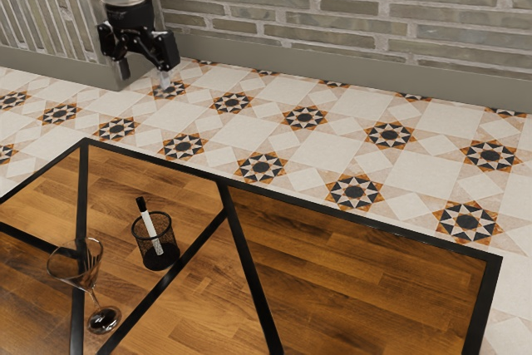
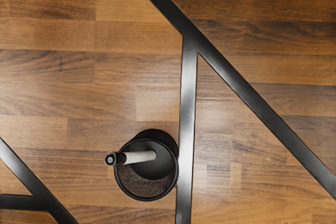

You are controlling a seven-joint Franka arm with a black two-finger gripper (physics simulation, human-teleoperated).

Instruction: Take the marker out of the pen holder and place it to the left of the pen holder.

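My gripper (image 1: 145,74) hangs high over the table in the exterior view, its two fingers spread apart with nothing between them. Below it, the black mesh pen holder (image 1: 156,257) stands upright on the wooden table (image 1: 357,280). A white marker (image 1: 150,228) with a black cap leans inside, its capped end above the rim. From above, in the wrist view, the pen holder (image 2: 147,188) shows as a round cup, and the marker (image 2: 137,157) tilts out over its rim.
A clear martini glass (image 1: 81,269) stands beside the pen holder, nearer the exterior view's lower left corner. Flat black strips (image 2: 187,129) divide the tabletop. A brick wall (image 1: 349,14) rises behind the tiled floor.
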